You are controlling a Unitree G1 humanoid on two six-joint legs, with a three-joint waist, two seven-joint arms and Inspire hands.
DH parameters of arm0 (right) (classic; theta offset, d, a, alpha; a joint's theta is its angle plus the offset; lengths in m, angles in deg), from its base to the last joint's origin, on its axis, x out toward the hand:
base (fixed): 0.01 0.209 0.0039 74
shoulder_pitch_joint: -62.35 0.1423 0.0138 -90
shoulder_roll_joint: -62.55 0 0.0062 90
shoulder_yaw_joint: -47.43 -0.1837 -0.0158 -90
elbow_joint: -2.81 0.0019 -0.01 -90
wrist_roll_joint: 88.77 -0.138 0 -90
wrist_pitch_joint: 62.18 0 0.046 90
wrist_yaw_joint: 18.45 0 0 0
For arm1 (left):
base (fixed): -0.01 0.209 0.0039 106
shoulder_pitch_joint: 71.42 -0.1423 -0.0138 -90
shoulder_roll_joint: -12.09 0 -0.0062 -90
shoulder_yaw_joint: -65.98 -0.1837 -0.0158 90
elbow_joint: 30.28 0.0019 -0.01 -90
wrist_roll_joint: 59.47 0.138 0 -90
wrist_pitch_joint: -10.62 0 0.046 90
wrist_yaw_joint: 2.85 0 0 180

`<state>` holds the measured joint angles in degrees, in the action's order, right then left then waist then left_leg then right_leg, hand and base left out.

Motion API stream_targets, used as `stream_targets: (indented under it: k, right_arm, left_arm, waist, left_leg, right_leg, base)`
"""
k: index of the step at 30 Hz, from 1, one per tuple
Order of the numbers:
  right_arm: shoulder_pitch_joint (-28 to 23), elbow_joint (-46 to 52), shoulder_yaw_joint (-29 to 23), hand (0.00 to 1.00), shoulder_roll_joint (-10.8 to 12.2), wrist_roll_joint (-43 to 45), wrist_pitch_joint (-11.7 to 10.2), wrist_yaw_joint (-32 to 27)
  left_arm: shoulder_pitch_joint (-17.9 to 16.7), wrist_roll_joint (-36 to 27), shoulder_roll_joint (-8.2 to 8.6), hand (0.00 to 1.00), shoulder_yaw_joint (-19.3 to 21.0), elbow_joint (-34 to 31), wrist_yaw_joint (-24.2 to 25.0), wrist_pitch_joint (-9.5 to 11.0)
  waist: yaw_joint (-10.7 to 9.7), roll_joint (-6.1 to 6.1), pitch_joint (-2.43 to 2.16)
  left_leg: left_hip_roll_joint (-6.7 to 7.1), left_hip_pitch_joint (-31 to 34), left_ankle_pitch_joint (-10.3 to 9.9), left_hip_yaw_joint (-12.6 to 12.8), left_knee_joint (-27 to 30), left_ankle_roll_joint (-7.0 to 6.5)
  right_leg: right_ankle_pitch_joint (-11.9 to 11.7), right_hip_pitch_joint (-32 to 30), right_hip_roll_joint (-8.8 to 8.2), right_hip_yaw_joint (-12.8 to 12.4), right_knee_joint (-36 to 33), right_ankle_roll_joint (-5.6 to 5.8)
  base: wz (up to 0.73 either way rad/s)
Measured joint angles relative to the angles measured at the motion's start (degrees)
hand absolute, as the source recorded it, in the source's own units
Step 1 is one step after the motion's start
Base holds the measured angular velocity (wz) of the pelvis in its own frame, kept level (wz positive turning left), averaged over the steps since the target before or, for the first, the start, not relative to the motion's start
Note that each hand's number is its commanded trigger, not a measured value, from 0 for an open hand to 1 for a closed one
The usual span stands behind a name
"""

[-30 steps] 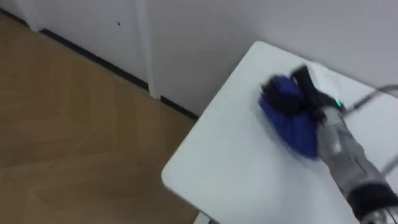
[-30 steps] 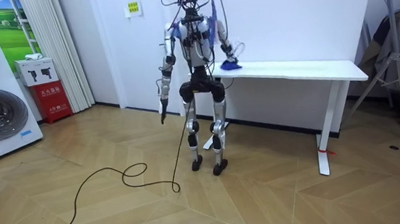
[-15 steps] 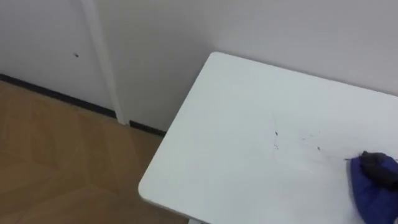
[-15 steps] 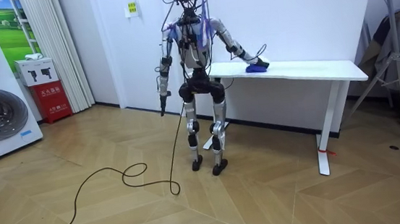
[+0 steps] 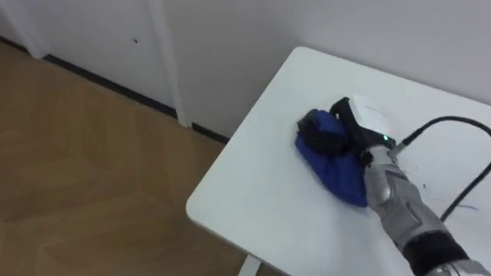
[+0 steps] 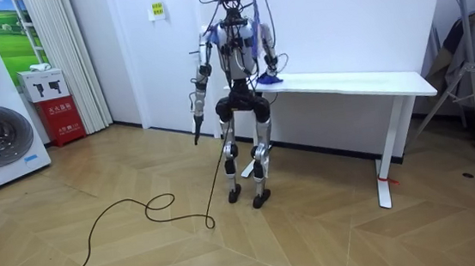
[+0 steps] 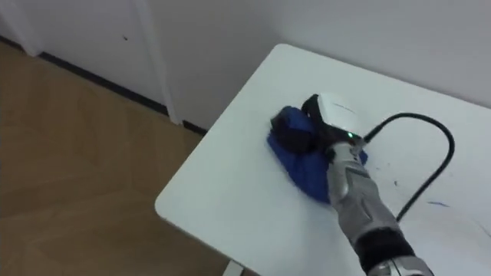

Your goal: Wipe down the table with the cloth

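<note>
1. Standing at the end of the white table (image 5: 249, 195), the robot faces the wall, with the wood floor (image 5: 84, 161) to its left.
2. The right hand (image 5: 344, 132) lies on a blue cloth (image 5: 341, 175), and its dark fingers (image 5: 325, 142) are curled down into the fabric and grip it.
3. The cloth rests flat on the table top, near the far left corner by the wall.
4. In the room view the left hand (image 6: 194, 122) hangs beside the hip; I cannot tell if it is open or closed.
</note>
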<state>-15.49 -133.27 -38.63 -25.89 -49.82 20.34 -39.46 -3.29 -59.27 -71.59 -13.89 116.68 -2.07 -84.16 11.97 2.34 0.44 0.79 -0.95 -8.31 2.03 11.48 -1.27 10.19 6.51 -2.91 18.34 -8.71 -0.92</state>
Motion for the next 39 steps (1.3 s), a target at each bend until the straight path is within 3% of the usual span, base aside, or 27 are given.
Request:
stream_targets:
  k: [1, 3, 4, 5, 10, 13, 15, 16, 17, 18, 19, 21, 22, 23, 25, 27, 28, 29, 30, 31, 32, 33, 34, 35, 37, 38, 39]
  right_arm:
    - [-0.64, -0.74, -1.01, 1.0, 0.0, -0.34, -0.69, -0.7]
    - [-2.73, -3.83, -7.22, 1.0, -0.43, -0.68, -2.37, -1.96]
    - [-3.17, -4.79, -8.89, 1.0, -0.75, -0.89, -2.42, -2.23]
    - [-4.67, -6.32, -11.72, 1.0, -1.91, -1.9, -2.38, -2.64]
    - [-9.16, -9.35, -17.36, 1.0, -5.81, -7.54, -1.0, -3.92]
    - [-7.66, -8.57, -16.31, 1.0, -5.72, -7.67, 2.19, -3.84]
    - [-3.68, -5.75, -12.22, 1.0, -3.93, -7.28, 8.2, -3.03]
    - [-2.28, -4.68, -10.36, 1.0, -3.4, -6.9, 9.45, -2.24]
    - [0.57, -1.85, -5.73, 1.0, -1.56, -4.98, 11.53, -0.18]
    - [3.27, -0.57, -1.3, 1.0, 0.28, -1.73, 12.61, 1.35]
    - [4.87, -0.47, 1.15, 1.0, 1.5, -0.37, 12.94, 1.97]
    - [12.18, -0.42, 7.34, 1.0, 5.84, 3.92, 11.69, 4.74]
    - [13.89, -0.42, 8.45, 1.0, 6.01, 4.48, 10.9, 5.07]
    - [16.8, -0.55, 8.94, 1.0, 5.93, 5.11, 9.17, 5.53]
    - [19.19, -1.39, 8.86, 1.0, 5.11, 3.59, 8.09, 5.08]
    - [18.95, -4.34, 7.4, 1.0, 2.95, 2.96, 6.58, 4.93]
    - [18.4, -5.47, 6.79, 1.0, 2.45, 3.1, 6.21, 5.09]
    - [15.89, -5.82, 5.58, 1.0, 0.93, 3.14, 5.9, 5.41]
    - [12.79, -4.37, 3.07, 1.0, -0.57, 1.68, 4.03, 4.68]
    - [11.49, -3.9, 2.08, 1.0, -1.4, 1.45, 3.49, 4.44]
    - [8.53, -3.9, 0.2, 1.0, -3.55, 0.76, 2.83, 4.18]
    - [5.43, -3.91, -2.84, 1.0, -6.0, -0.57, 2.55, 4.01]
    - [3.57, -4.08, -4.47, 1.0, -7.18, -1.37, 2.5, 3.88]
    - [-0.14, -4.96, -8.69, 1.0, -8.54, -2.51, 2.43, 2.87]
    - [-4.84, -5.66, -14.58, 1.0, -9.81, -4.16, 2.45, 2.24]
    - [-7.6, -5.7, -16.81, 1.0, -11.13, -5.39, 2.43, 2.3]
    - [-8.35, -5.78, -18.03, 1.0, -11.49, -5.82, 2.43, 2.27]
  left_arm:
    - [-0.38, 0.02, -0.01, 0.0, 0.86, -0.57, -0.05, 0.05]
    - [-1.15, 0.58, -0.17, 0.0, 4.35, -1.27, -0.38, 0.36]
    - [-1.15, 0.59, -0.2, 0.0, 4.83, -1.28, -0.45, 0.49]
    - [-1.09, 0.59, -0.24, 0.0, 5.75, -1.49, -0.63, 0.62]
    - [-0.66, 0.75, -0.26, 0.0, 6.41, -2.77, -0.6, 0.73]
    - [0.22, 0.51, -0.53, 0.0, 3.5, -2.98, -0.59, 0.9]
    - [2.94, 0.52, -0.55, 0.0, -0.43, -1.69, -0.58, 1.11]
    - [3.9, 0.54, -0.55, 0.0, -1.28, -0.73, -0.6, 1.15]
    - [6.76, 0.54, -0.78, 0.0, -2.5, 1.72, -0.6, 1.31]
    - [10.0, 0.44, -1.06, 0.0, -2.82, 4.88, -0.62, 1.59]
    - [11.26, 0.32, -1.41, 0.0, -3.71, 5.57, -0.63, 1.7]
    - [14.18, 0.35, -1.95, 0.0, -4.37, 4.92, -0.68, 3.48]
    - [14.78, 0.34, -2.18, 0.0, -4.62, 4.76, -0.67, 4.01]
    - [15.36, 0.19, -2.6, 0.0, -4.92, 4.33, -0.61, 4.79]
    - [15.69, -0.52, -4.02, 0.0, -5.55, 3.68, -0.41, 4.74]
    - [15.34, 0.56, -6.61, 0.0, -4.82, 3.41, -0.08, 3.97]
    - [14.94, 0.5, -7.27, 0.0, -4.03, 3.03, -0.08, 3.86]
    - [13.56, 0.01, -7.31, 0.0, -2.35, 2.06, -0.17, 3.85]
    - [11.71, -0.94, -7.1, 0.0, -1.42, 1.49, 0.13, 3.86]
    - [10.76, -1.09, -7.08, 0.0, -1.14, 1.32, 0.28, 3.87]
    - [8.89, -0.66, -6.74, 0.0, -0.37, 1.3, 0.51, 3.89]
    - [6.6, -0.17, -6.01, 0.0, 0.89, -0.04, 1.03, 3.84]
    - [5.39, 0.6, -5.75, 0.0, 1.28, -0.94, 1.2, 3.88]
    - [3.47, 2.35, -5.51, 0.0, 2.41, -1.64, 1.43, 3.94]
    - [1.17, 4.63, -5.24, 0.0, 4.13, -1.68, 1.67, 3.96]
    - [-0.08, 5.46, -4.75, 0.0, 4.33, -1.77, 2.18, 3.93]
    - [-0.42, 5.72, -4.55, 0.0, 4.33, -1.88, 2.34, 3.94]
  waist:
    - [-0.51, 0.15, -0.14]
    - [-3.65, 0.83, -0.74]
    - [-4.09, 0.9, -0.84]
    - [-4.17, 1.07, -1.36]
    - [-4.56, 1.02, -1.56]
    - [-4.64, 0.11, -1.42]
    - [-1.23, -0.96, -0.8]
    - [-0.08, -1.48, -0.54]
    - [1.75, -1.99, 0.05]
    - [3.67, -2.12, 0.11]
    - [4.78, -2.17, 0.15]
    - [8.24, -2.38, 0.52]
    - [8.96, -2.35, 0.54]
    - [9.66, -2.27, 0.52]
    - [9.68, -1.69, 0.35]
    - [9.57, 0.01, 0.27]
    - [9.46, 0.78, 0.23]
    - [8.96, 0.39, 0.07]
    - [7.3, -0.51, 0.2]
    - [6.34, -0.41, 0.19]
    - [4.58, -0.04, 0.01]
    - [2.57, 0.27, -0.01]
    - [1.67, 0.58, 0.0]
    - [-0.8, 1.11, -0.05]
    - [-3.78, 1.52, -0.21]
    - [-4.56, 1.34, -0.4]
    - [-4.67, 1.09, -0.39]
  left_leg:
    - [0.13, -0.58, -0.01, -0.01, -0.27, -0.02]
    - [0.91, -1.47, -0.15, -0.89, -0.64, -0.23]
    - [0.99, -1.77, -0.19, -0.81, -0.77, -0.3]
    - [1.03, -2.15, -0.46, -0.75, -0.86, -0.69]
    - [0.95, -2.83, -2.07, 0.11, 0.09, -1.37]
    - [0.48, -2.06, -3.73, 1.01, 3.45, -1.56]
    - [-0.77, -1.39, -5.15, 4.79, 5.84, -1.59]
    - [-1.65, -1.05, -5.52, 6.05, 6.49, -1.51]
    - [-3.06, -0.18, -5.83, 8.38, 7.74, -1.16]
    - [-4.1, 0.73, -6.08, 9.63, 8.98, -0.71]
    - [-4.55, 1.13, -6.33, 9.91, 9.6, -0.31]
    - [-7.32, 4.11, -7.43, 9.11, 12.82, 1.8]
    - [-7.92, 5.28, -7.32, 8.23, 13.34, 2.4]
    - [-8.97, 7.42, -6.52, 5.51, 13.45, 3.88]
    - [-11.17, 9.58, -4.74, 2.01, 12.51, 6.43]
    - [-14.3, 9.91, -3.17, -1.61, 10.8, 10.77]
    - [-15.14, 9.82, -2.91, -2.32, 10.61, 12.15]
    - [-17.99, 9.36, -1.87, -2.82, 10.13, 14.08]
    - [-21.5, 9.24, 0.1, -1.51, 9.36, 13.11]
    - [-22.67, 9.12, 1.63, 0.16, 8.87, 12.13]
    - [-24.33, 8.6, 4.99, 3.29, 7.76, 10.47]
    - [-25.06, 8.84, 7.91, 5.74, 8.08, 8.96]
    - [-24.9, 8.96, 8.31, 6.81, 8.81, 8.97]
    - [-24.62, 9.76, 8.08, 8.27, 10.94, 8.86]
    - [-21.31, 10.8, 4.36, 8.5, 15.52, 7.85]
    - [-17.58, 10.81, -0.08, 8.36, 18.47, 6.75]
    - [-15.84, 10.79, -2.0, 8.1, 19.32, 6.64]
  right_leg:
    - [0.05, 0.69, -0.06, 0.1, 0.28, 0.09]
    - [0.52, 2.45, -0.45, 0.89, 1.32, 0.61]
    - [0.6, 2.75, -0.54, 0.93, 1.25, 0.73]
    - [0.69, 2.92, -0.59, 0.65, 1.11, 0.86]
    - [1.41, 3.77, -0.99, 0.33, 0.48, 1.44]
    - [2.32, 2.56, -1.29, -0.52, -2.74, 1.32]
    - [4.03, -1.84, -2.53, -0.7, -10.48, 1.14]
    - [4.26, -3.83, -3.02, -0.32, -13.6, 1.55]
    - [4.94, -8.64, -4.87, 1.06, -22.74, 2.55]
    - [6.53, -11.87, -8.26, 1.43, -29.52, 3.17]
    - [7.23, -12.75, -10.32, 1.38, -31.56, 3.35]
    - [7.47, -14.25, -17.14, 0.58, -31.78, 4.11]
    - [7.13, -14.21, -18.22, 0.31, -30.29, 4.54]
    - [5.34, -13.28, -19.11, -0.44, -25.15, 5.46]
    - [1.44, -11.32, -19.15, -0.83, -15.66, 6.11]
    - [-4.36, -9.56, -18.25, 1.45, -9.39, 6.57]
    - [-5.63, -10.03, -17.79, 2.2, -9.71, 7.84]
    - [-2.18, -10.41, -15.42, 3.18, -13.42, 11.97]
    - [0.5, -11.39, -12.71, 4.02, -16.59, 10.16]
    - [1.7, -11.79, -11.9, 4.15, -17.68, 9.62]
    - [3.57, -11.89, -10.57, 4.4, -18.34, 8.4]
    - [4.45, -11.15, -9.86, 5.26, -18.1, 7.41]
    - [4.79, -10.79, -9.6, 5.52, -17.82, 7.05]
    - [5.13, -9.47, -8.76, 6.69, -16.6, 6.49]
    - [5.27, -7.35, -8.59, 7.66, -14.87, 5.98]
    - [5.06, -6.13, -8.66, 7.47, -13.54, 5.82]
    - [4.86, -5.74, -8.27, 7.13, -12.92, 5.71]
  base:
    - [0.11]
    - [0.22]
    - [0.08]
    - [-0.07]
    - [-0.15]
    - [-0.24]
    - [-0.83]
    - [-1.17]
    - [-0.86]
    - [-0.64]
    - [-0.34]
    - [-0.05]
    - [0.46]
    - [0.74]
    - [0.81]
    - [0.68]
    - [0.37]
    - [0.17]
    - [0.12]
    - [0.09]
    - [0.12]
    - [0.14]
    - [0.29]
    - [0.38]
    - [0.27]
    - [-0.07]
    - [-0.28]
